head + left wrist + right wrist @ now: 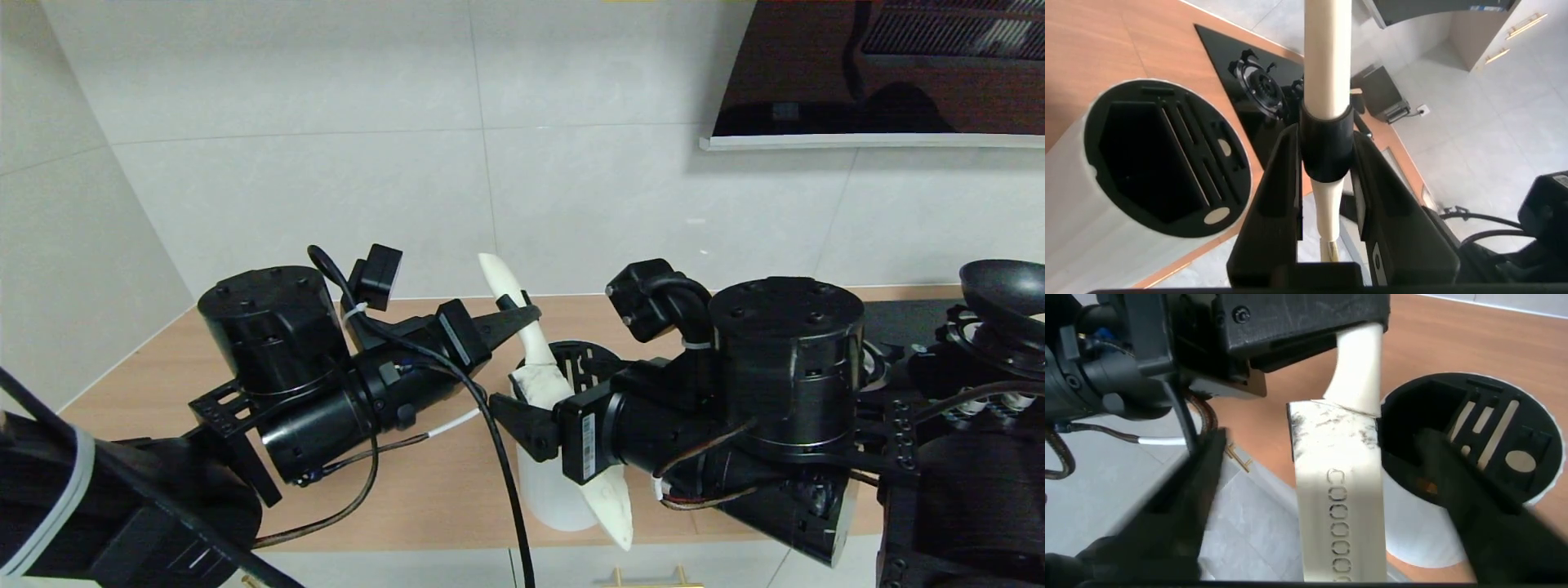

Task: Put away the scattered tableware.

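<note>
A white knife [611, 500] with a cream handle hangs blade-down over the counter, tilted. My left gripper [522, 314] is shut on its handle [1327, 49], up near the top. My right gripper [559, 408] stands open lower down, one finger [1196, 486] on each side of the wide, perforated blade [1337, 539] and apart from it. Just behind and under the knife stands a white cylindrical utensil holder [553, 498] with a black slotted top [1470, 429], also seen in the left wrist view [1167, 163].
The wooden countertop [424, 482] runs along a tiled wall. A black hob [906, 314] with a burner [1261, 77] lies to the right, and a dark range hood [882, 73] hangs above it. The counter's left half is bare wood.
</note>
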You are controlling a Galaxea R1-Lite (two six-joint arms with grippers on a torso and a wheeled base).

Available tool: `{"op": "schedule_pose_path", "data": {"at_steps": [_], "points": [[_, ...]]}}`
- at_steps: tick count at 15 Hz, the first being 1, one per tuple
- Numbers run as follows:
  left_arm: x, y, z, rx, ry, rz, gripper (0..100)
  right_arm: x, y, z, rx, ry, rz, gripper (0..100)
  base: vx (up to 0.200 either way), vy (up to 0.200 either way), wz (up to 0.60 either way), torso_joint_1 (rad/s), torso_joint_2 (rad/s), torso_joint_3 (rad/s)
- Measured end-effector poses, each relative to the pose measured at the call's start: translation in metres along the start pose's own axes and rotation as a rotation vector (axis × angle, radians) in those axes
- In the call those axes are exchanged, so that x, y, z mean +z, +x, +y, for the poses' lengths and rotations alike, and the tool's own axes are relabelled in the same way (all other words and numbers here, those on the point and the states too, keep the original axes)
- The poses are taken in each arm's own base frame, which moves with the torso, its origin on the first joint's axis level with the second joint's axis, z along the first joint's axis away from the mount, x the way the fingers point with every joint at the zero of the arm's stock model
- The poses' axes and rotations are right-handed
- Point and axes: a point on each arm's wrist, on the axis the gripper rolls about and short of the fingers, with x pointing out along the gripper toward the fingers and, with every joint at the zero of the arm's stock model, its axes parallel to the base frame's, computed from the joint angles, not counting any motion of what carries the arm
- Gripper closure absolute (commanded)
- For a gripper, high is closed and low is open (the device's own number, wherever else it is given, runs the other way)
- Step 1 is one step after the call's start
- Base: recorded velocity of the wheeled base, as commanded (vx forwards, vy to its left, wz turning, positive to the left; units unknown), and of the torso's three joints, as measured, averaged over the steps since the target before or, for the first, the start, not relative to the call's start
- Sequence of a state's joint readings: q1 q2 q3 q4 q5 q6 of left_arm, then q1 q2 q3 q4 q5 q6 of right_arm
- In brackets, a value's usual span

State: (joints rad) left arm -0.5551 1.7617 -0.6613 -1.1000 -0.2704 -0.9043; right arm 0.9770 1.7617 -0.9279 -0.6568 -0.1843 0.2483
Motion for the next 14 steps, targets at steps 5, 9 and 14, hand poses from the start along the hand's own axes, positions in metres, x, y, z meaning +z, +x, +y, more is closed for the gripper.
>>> {"op": "schedule_pose_path", "data": {"at_steps": [5,9,14], "points": [[0.003,-0.002,-0.004,-0.006,0.008,-0.002,100,0.010,0.000,-0.015,-0.059,0.011,-0.040,0,0.000,0.000,0.00,0.000,0.00,0.000],[0.009,-0.003,-0.011,0.114,0.018,0.041,100,0.032,-0.003,-0.042,-0.132,0.031,-0.104,0,0.000,0.000,0.00,0.000,0.00,0.000],[0.039,0.006,-0.033,0.317,0.150,-0.227,100,0.043,-0.002,-0.063,-0.191,0.042,-0.141,0,0.000,0.000,0.00,0.000,0.00,0.000]]}}
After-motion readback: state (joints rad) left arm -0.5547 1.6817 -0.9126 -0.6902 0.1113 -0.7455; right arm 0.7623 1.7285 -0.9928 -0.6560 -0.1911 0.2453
